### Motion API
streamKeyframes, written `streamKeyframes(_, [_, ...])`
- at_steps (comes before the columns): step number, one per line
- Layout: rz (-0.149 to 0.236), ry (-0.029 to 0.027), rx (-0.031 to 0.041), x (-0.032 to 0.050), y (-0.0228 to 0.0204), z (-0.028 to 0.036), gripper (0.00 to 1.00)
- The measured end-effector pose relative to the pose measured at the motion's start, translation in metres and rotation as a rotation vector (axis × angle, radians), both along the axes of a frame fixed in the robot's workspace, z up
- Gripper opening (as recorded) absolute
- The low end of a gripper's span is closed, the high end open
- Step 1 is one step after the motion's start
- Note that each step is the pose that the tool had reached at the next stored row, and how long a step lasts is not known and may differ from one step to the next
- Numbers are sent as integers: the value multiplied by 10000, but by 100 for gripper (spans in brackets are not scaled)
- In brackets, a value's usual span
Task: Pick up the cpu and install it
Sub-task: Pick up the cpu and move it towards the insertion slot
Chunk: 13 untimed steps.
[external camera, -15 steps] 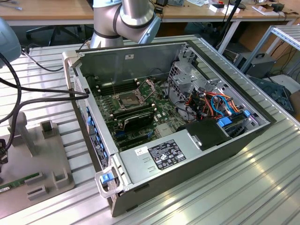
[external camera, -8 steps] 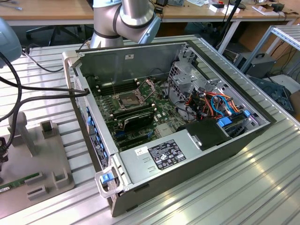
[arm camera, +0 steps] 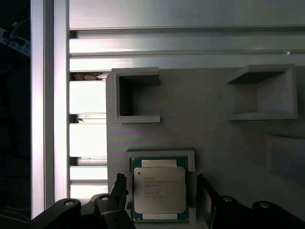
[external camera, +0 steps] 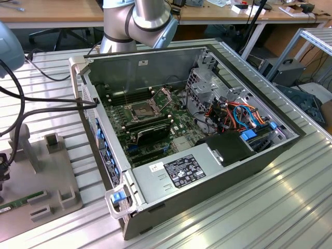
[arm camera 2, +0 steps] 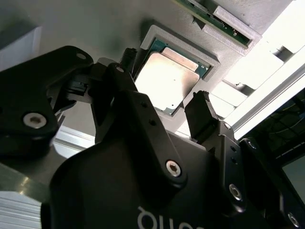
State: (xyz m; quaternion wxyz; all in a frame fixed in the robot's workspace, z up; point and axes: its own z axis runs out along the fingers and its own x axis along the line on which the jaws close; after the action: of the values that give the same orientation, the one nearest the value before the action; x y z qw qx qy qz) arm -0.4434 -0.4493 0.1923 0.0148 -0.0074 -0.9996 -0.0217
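Note:
The cpu is a flat square chip with a silver-grey face, lying in a shallow white-rimmed pocket of a grey fixture plate. In both wrist views my gripper is open and straddles the chip, one black fingertip at each side, just outside the pocket rim. The second wrist view shows the cpu between the same fingers of the gripper, with a gap on both sides. In the exterior view, the dark square socket sits on the motherboard inside the open computer case.
The grey fixture plate lies at the exterior view's left, beside the case, with raised holder blocks and a green memory stick. Black cables run across the ribbed aluminium table. The arm's base stands behind the case.

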Motion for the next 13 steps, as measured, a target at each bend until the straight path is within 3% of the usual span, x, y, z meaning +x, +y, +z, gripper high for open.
streamKeyframes(13, [1,1,-1,0,12,-7,69])
